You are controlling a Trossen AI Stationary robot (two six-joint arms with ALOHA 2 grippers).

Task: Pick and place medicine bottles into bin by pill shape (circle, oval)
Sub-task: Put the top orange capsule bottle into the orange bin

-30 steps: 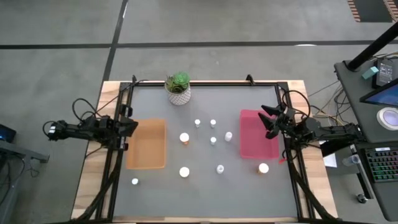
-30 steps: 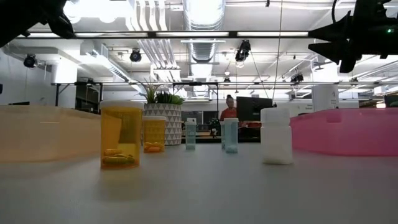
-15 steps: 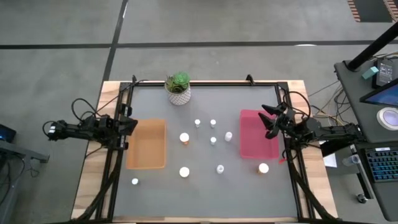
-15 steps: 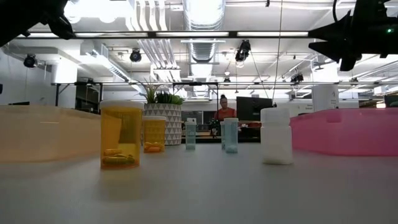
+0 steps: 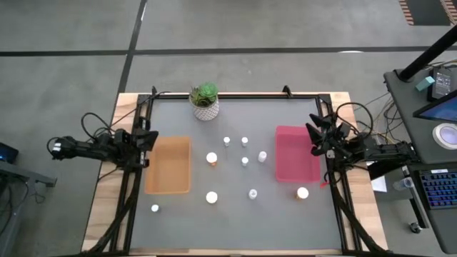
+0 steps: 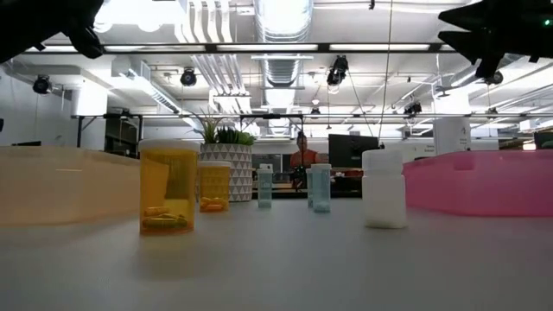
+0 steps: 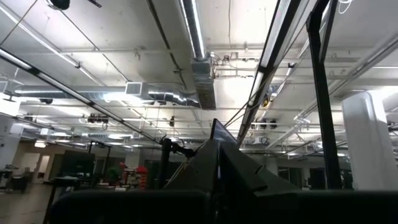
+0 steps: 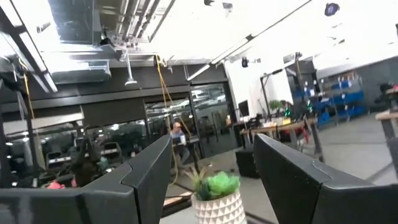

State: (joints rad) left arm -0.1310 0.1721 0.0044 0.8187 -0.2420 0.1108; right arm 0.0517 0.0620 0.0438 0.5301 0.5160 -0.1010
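Note:
Several small white-capped medicine bottles stand upright on the grey table between the bins, among them a wide one [image 5: 212, 158], another wide one [image 5: 212, 197], a slim one [image 5: 252, 193], one at the near left [image 5: 155, 208] and one near the pink bin [image 5: 302, 193]. In the low view a wide orange bottle [image 6: 168, 186] stands nearest, with a whitish one [image 6: 384, 188] to its right. My left gripper [image 5: 148, 138] is shut and empty, in the air at the orange bin's left edge. My right gripper [image 5: 314, 138] is open and empty, in the air over the pink bin's right edge.
The orange bin [image 5: 168, 165] lies at the left and the pink bin [image 5: 296, 153] at the right. A potted green plant [image 5: 206, 100] stands at the far edge and shows between my right fingers in the right wrist view [image 8: 217, 193]. A black frame [image 5: 128, 207] runs around the table.
My right gripper has drawn back toward the table's right edge and risen a little, still open. My left gripper has barely moved. The bottles have not moved.

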